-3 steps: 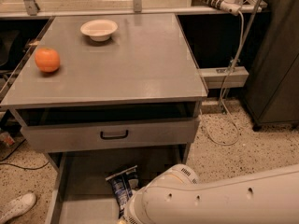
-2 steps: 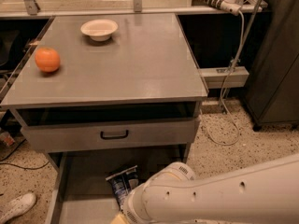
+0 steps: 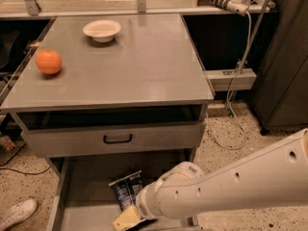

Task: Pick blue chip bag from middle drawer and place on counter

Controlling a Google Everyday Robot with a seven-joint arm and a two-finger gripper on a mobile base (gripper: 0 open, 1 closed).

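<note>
The blue chip bag (image 3: 125,188) lies on the floor of the open middle drawer (image 3: 86,186), near its middle, below the counter (image 3: 125,66). My white arm reaches in from the lower right. My gripper (image 3: 127,219) is low in the drawer, over the bag's near half and touching or nearly touching it. Only its tan tip shows at the frame's bottom edge, and the wrist hides the bag's right side.
An orange (image 3: 48,61) sits at the counter's left and a white bowl (image 3: 102,30) at its back. A shut drawer front with a black handle (image 3: 118,138) hangs above the open drawer. A white shoe (image 3: 17,213) lies on the floor at left, with cables at right.
My forearm has risen on the right side of the view. The gripper's tan tip has come into view over the bag's near half. The bag has not moved.
</note>
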